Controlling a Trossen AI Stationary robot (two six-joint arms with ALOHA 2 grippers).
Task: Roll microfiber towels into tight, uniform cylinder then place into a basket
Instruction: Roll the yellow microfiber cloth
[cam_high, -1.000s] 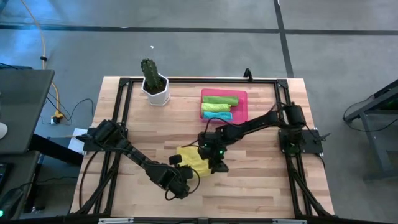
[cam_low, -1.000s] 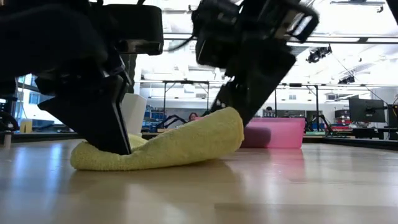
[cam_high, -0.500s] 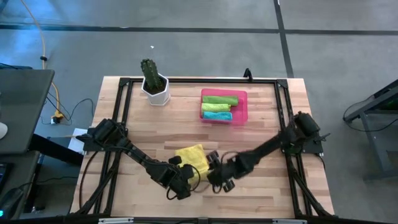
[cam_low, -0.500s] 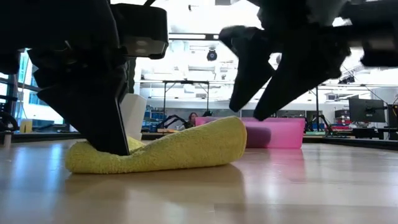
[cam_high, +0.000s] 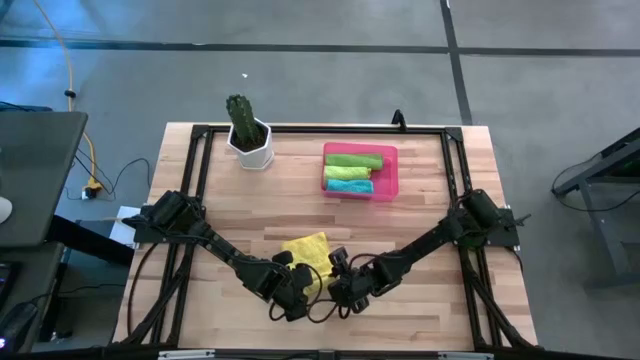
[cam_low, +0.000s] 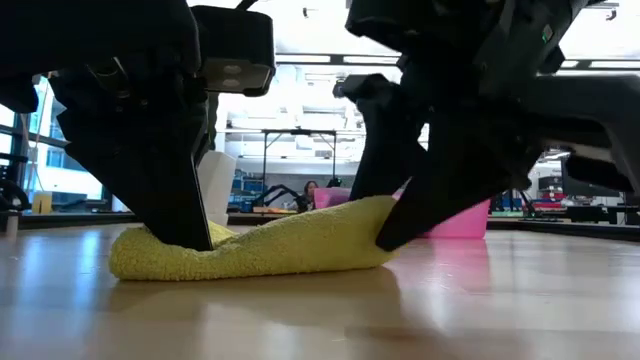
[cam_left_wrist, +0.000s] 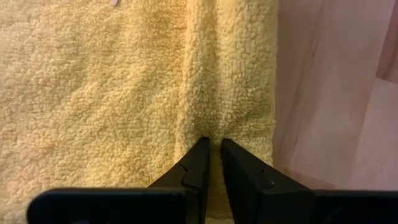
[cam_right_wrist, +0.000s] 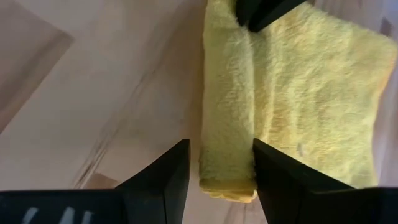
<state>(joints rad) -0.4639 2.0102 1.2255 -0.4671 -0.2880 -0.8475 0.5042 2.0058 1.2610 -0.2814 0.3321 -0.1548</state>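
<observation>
Lying near the table's front edge in the high view, the yellow towel (cam_high: 309, 251) is sitting between both grippers, well apart from the pink basket (cam_high: 388, 172). In the left wrist view, the left gripper (cam_left_wrist: 211, 147) is pinching the towel's rolled fold. In the right wrist view, the right gripper (cam_right_wrist: 221, 152) is straddling the fold's end, fingers apart.

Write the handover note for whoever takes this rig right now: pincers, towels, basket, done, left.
Left pincer: shut on the yellow towel's rolled fold at the near edge.
Right pincer: open, astride the other end of that fold, not yet closed.
Basket: far side of the table, holding a green, a lime and a teal roll.
Done: three towels rolled and placed.
Left: finish rolling the yellow towel, place it in the basket.
</observation>
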